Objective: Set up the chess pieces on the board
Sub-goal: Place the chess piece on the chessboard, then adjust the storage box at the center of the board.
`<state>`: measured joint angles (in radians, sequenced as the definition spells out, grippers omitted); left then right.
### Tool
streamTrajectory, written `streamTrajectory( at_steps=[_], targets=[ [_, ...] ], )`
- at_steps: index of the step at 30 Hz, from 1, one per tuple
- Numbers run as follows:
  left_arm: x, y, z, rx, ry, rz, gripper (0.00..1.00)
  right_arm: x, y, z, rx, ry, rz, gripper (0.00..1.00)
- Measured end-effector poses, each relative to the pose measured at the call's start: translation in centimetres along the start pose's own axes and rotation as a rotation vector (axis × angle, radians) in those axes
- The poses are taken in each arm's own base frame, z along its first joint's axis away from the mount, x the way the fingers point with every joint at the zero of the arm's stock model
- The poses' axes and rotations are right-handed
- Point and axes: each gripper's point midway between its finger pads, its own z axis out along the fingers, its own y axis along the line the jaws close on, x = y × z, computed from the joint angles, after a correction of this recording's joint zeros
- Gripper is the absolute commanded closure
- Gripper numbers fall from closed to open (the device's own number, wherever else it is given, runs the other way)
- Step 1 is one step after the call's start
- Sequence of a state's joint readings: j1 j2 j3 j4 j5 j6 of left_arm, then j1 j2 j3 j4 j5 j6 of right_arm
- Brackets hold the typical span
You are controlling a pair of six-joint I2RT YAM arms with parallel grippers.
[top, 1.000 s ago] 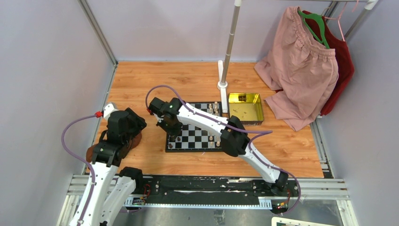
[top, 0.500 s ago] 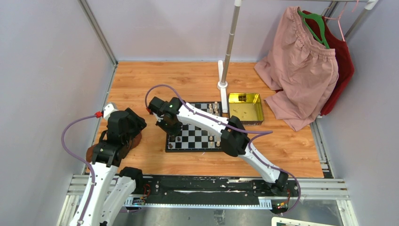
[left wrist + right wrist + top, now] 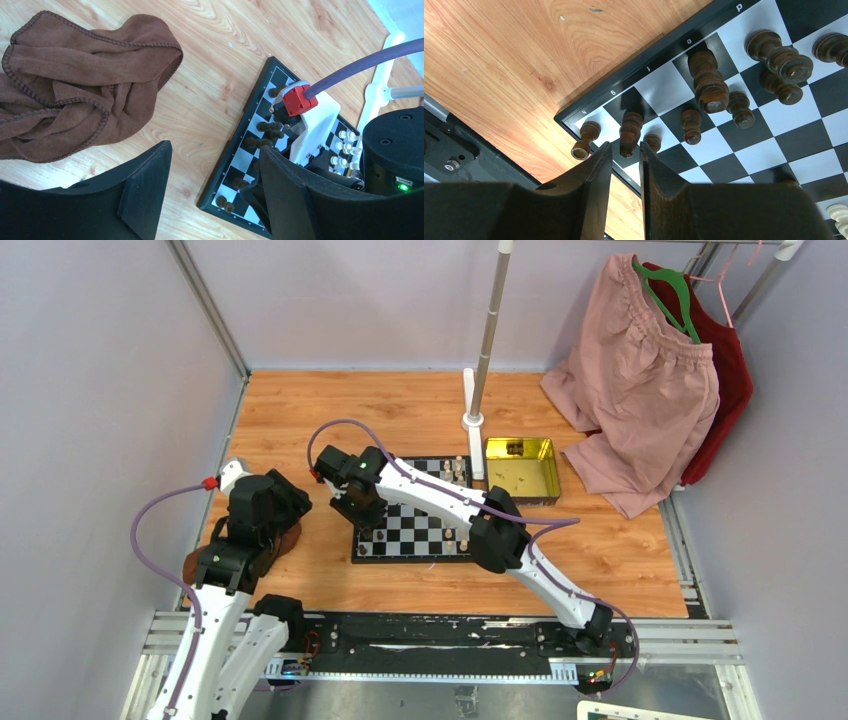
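The board (image 3: 420, 530) lies mid-table. Dark pieces (image 3: 708, 80) stand along its left edge, also seen in the left wrist view (image 3: 267, 131). Cream pieces (image 3: 452, 470) stand along its right side and show in the left wrist view (image 3: 345, 150). My right gripper (image 3: 368, 530) hangs over the board's near-left corner. In its wrist view its fingers (image 3: 626, 146) stand narrowly apart around the top of one dark piece (image 3: 629, 131) that stands on its square. My left gripper (image 3: 215, 155) is open and empty above the wood left of the board (image 3: 245, 155).
A brown cloth (image 3: 75, 90) lies crumpled left of the board, partly under the left arm (image 3: 285, 538). A gold tray (image 3: 522, 470) sits at the board's far right. A pole's white base (image 3: 472, 420) stands behind the board. Pink and red clothes (image 3: 640, 370) hang at back right.
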<state>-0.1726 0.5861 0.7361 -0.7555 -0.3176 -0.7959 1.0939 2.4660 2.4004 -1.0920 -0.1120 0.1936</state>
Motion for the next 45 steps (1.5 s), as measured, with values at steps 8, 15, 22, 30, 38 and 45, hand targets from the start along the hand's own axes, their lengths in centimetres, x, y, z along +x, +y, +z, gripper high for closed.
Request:
streamTrajectory(
  at_steps=[8,15,22,30,38,45],
  targets=[
    [-0.4,-0.5,0.0,-0.005,0.008,0.005,0.31,-0.6,0.1,-0.2,-0.004,-0.026,0.002,0.69],
    [-1.9,-2.5,-0.3,0.021,0.01,0.015,0.31,-1.3,0.1,-2.9,-0.011,-0.084,0.009,0.69],
    [-2.2,-4.4,0.3,0.034,0.042,0.06,0.32,-2.2,-1.4,-7.3,0.005,-0.198,0.049,0.72],
    [-1.0,-6.8,2.0,0.092,0.117,0.153,0.23,-1.7,-10.9,-11.2,0.181,-0.319,0.23,0.7],
    [0.5,-9.1,3.3,0.186,0.182,0.227,0.21,2.7,-24.4,-14.0,0.404,-0.365,0.537,0.69],
    [1.2,-10.4,3.9,0.248,0.215,0.258,0.21,7.0,-30.6,-13.1,0.502,-0.33,0.777,0.71]
  ],
)
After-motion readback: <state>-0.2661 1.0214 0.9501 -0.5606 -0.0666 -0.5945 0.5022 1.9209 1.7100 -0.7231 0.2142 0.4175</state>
